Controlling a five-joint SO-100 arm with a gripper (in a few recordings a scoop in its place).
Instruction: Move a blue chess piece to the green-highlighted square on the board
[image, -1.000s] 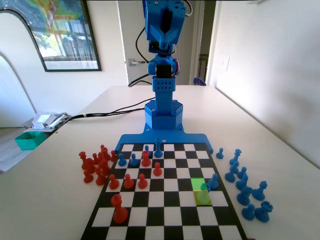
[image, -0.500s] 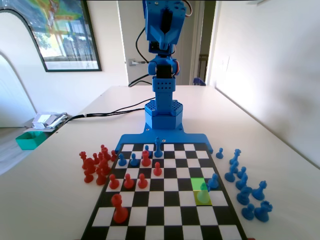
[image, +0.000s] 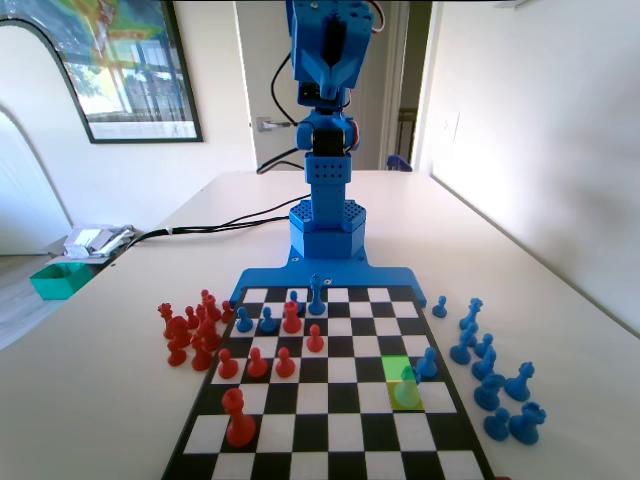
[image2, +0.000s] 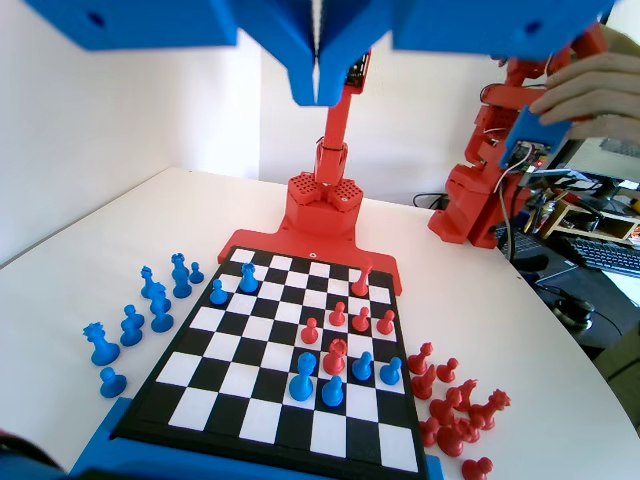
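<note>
On the board (image: 330, 430), the green-highlighted square (image: 393, 366) lies right of centre in the fixed view. A teal-tinted blue chess piece (image: 407, 390) stands on the duller yellow-green square just in front of it, and its head overlaps the green. Another blue pawn (image: 428, 363) stands on the square to the right of the green one. The wrist view shows these two pawns at the board's left, one (image2: 248, 278) farther and one (image2: 218, 292) nearer. My gripper (image2: 318, 92) hangs high above the board with its jaws pressed together and nothing between them. In the fixed view the arm (image: 325, 60) stands folded upright at the far end.
Red pieces (image: 190, 330) cluster off the board's left edge in the fixed view, and blue pieces (image: 490, 370) line its right edge. Several red pawns and a tall red piece (image: 238, 418) stand on the board. Blue pieces (image: 316, 296) stand near the arm's base.
</note>
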